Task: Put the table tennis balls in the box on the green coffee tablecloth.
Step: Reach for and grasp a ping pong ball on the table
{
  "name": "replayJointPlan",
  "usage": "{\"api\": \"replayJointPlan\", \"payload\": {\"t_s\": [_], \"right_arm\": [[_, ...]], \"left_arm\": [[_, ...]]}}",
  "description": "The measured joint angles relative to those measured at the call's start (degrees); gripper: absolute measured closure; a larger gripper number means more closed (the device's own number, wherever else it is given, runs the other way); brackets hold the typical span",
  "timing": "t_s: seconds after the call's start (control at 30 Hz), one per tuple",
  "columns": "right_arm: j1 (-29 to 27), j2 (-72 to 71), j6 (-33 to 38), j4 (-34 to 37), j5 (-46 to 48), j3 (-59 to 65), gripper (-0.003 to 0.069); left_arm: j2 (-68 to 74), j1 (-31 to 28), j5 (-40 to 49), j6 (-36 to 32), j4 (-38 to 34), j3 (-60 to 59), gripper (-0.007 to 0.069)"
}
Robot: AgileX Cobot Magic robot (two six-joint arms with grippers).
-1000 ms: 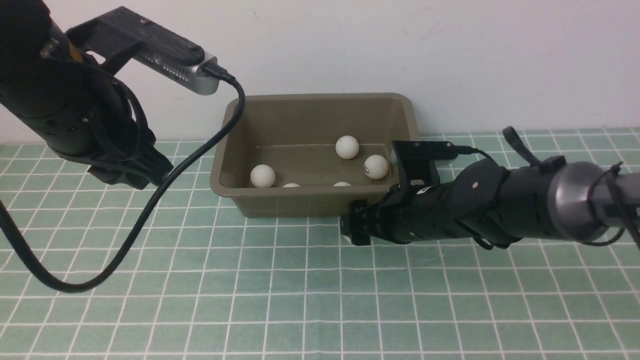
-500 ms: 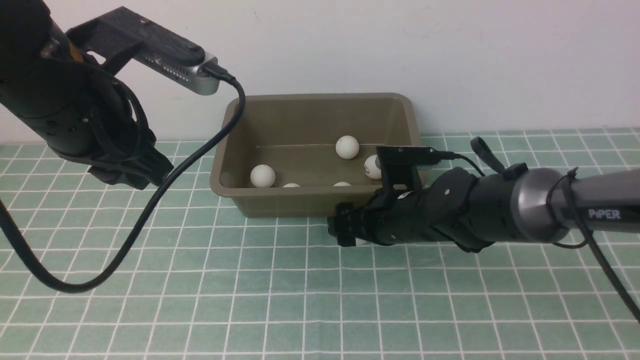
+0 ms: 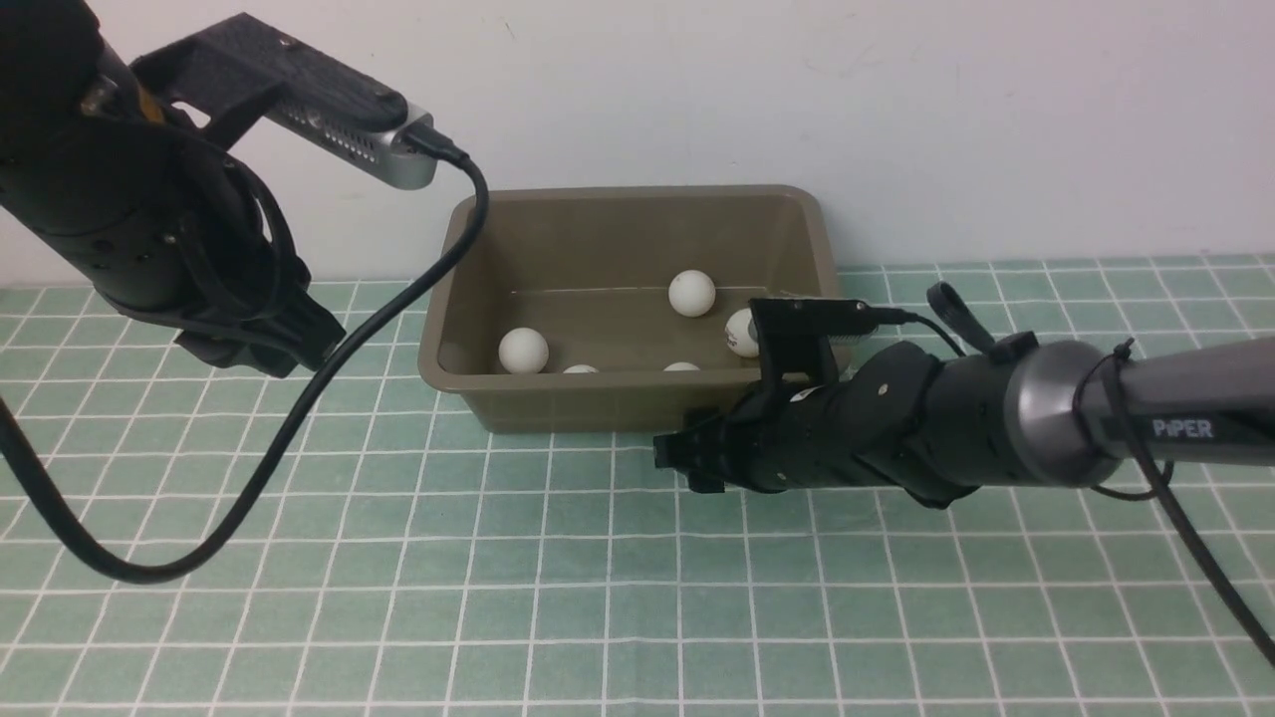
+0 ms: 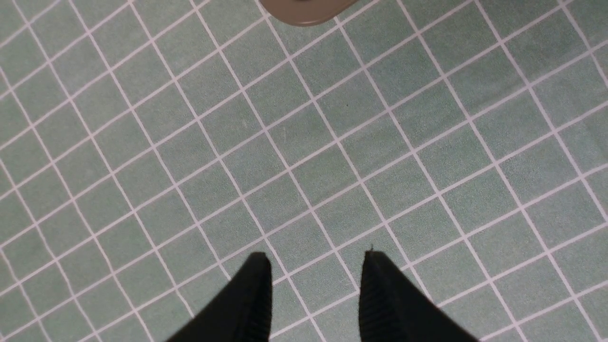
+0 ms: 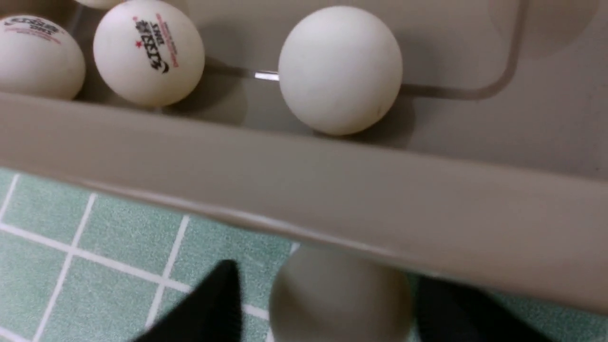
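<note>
1. My right gripper [image 5: 325, 280] is low on the pale green grid-patterned tablecloth [image 5: 118, 232]. Its black fingers [image 5: 213, 304] stand either side of a small matte white table tennis ball [image 5: 339, 294]. A strip of cloth shows between one finger and the ball, and the other finger looks almost against it. I cannot tell whether the pads are pressing yet.
2. That ball sits on the cloth outside the olive-brown plastic box [image 5: 332, 190], tight to its near wall and tucked under the flared rim.
3. I judge the ball light, hollow and stiff-shelled, with a smooth skin that rolls at a touch and could squirt out of a skewed pinch. The place to hold it is across its widest part, with both pads level. The overhanging rim leaves little room above, so it probably has to come away from the wall before it rises.
4. Inside the box lie more white balls [image 5: 339, 71], some with dark and red print.
5. My left gripper [image 4: 313, 266] hangs well off to the side over bare cloth, its jaws a little apart with nothing between them.
6. In the front view my own right arm hides the ball at my jaws. Two balls in the box show only as slivers over the near wall. The right wrist view cuts off the ball's underside and my finger bases, and both are blurred.
</note>
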State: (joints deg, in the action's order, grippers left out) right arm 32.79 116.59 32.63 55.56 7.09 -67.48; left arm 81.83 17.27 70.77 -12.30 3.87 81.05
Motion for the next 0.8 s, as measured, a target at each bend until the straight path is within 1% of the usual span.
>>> {"api": "replayJointPlan", "payload": {"t_s": [0.03, 0.1, 0.43, 0.5, 0.57, 0.63, 0.67, 0.73, 0.8], "right_arm": [[0.0, 0.0, 0.0, -0.1, 0.1, 0.0, 0.0327], [0.0, -0.1, 0.0, -0.6, 0.5, 0.0, 0.0314], [0.0, -7.0, 0.0, -6.7, 5.2, 3.2, 0.0314], [0.0, -10.9, -0.1, -8.4, 8.0, 5.4, 0.0314], [0.0, -12.2, -0.4, -9.3, 8.7, 6.1, 0.0314], [0.0, -17.4, -1.2, -12.6, 10.9, 8.8, 0.0314], [0.0, -17.4, -1.2, -12.6, 10.9, 8.8, 0.0314], [0.0, -22.3, -1.2, -15.7, 12.4, 9.7, 0.0314], [0.0, -25.2, -1.2, -17.4, 11.6, 9.3, 0.0314]], "left_arm": [[0.0, 0.0, 0.0, 0.0, 0.0, 0.0, 0.0388], [0.0, 0.0, 0.0, 0.0, 0.0, 0.0, 0.0388], [0.0, 0.0, 0.0, 0.0, 0.0, 0.0, 0.0388], [0.0, 0.0, 0.0, 0.0, 0.0, 0.0, 0.0388], [0.0, 0.0, 0.0, 0.0, 0.0, 0.0, 0.0388], [0.0, 0.0, 0.0, 0.0, 0.0, 0.0, 0.0388], [0.0, 0.0, 0.0, 0.0, 0.0, 0.0, 0.0388], [0.0, 0.0, 0.0, 0.0, 0.0, 0.0, 0.0388], [0.0, 0.0, 0.0, 0.0, 0.0, 0.0, 0.0388]]}}
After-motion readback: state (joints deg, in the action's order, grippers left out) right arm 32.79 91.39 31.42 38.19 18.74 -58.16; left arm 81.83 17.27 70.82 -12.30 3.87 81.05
